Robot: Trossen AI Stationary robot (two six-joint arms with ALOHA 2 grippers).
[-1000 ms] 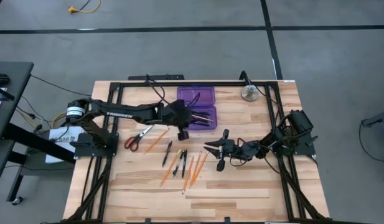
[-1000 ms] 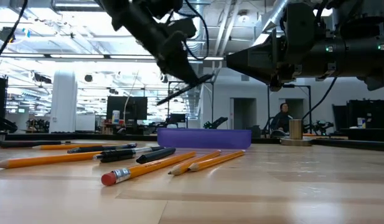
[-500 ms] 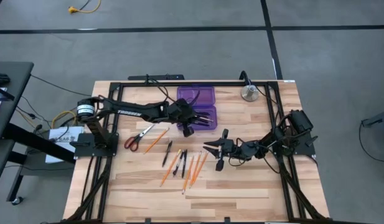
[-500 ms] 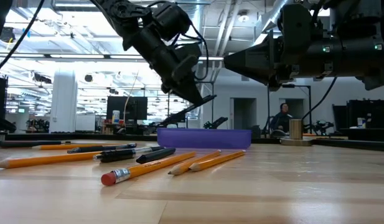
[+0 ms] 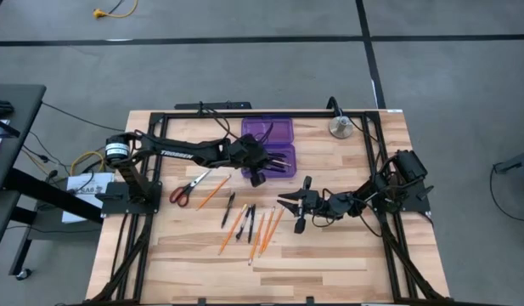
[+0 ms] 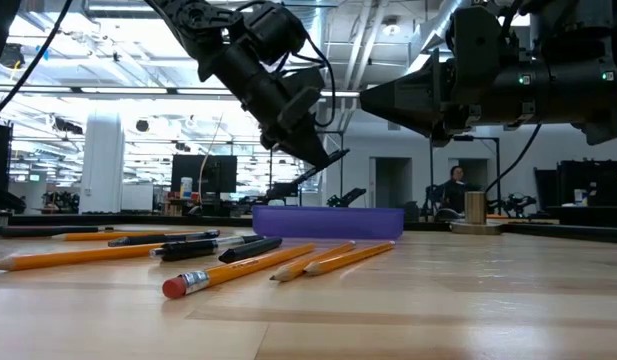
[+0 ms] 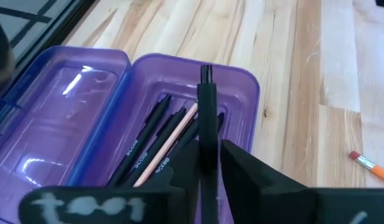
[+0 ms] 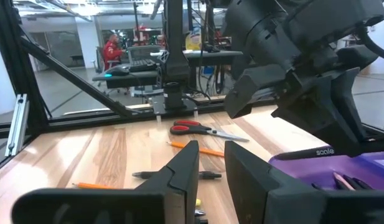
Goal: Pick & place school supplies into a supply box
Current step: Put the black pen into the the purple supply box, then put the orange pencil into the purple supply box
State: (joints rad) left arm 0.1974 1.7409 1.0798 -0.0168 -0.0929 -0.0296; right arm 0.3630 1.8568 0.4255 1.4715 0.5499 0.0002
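The purple supply box point(image 5: 270, 136) lies open near the table's far edge; one half holds black pens and a pale pencil point(image 7: 170, 134), the other half point(image 7: 61, 106) is bare. My left gripper point(image 7: 207, 152) hangs over the filled half, shut on a black pen point(image 7: 207, 106). Several orange pencils point(image 5: 263, 228), black pens point(image 5: 242, 212) and red-handled scissors point(image 5: 188, 187) lie flat on the wood. My right gripper point(image 5: 287, 204) hovers open beside the pencils, touching nothing. My left gripper pinches the black pen's shaft point(image 7: 208, 134) between its two fingers. The pen lies along the fingers and sticks out ahead of them. It comes slanting down from the table's left side. The pen is lifted clear, tilted, its free end point(image 6: 336, 157) above the box.
A round silver metal object point(image 5: 340, 127) stands at the far right, next to the box. A black frame point(image 5: 160, 136) borders the table. Bare wood lies toward the near edge point(image 5: 270, 276). A person point(image 6: 454, 190) sits in the room far behind.
My left gripper has carried the black pen a little toward the far side, and has come down lower. It has stayed shut on the pen. Over the last half second it has hardly moved.
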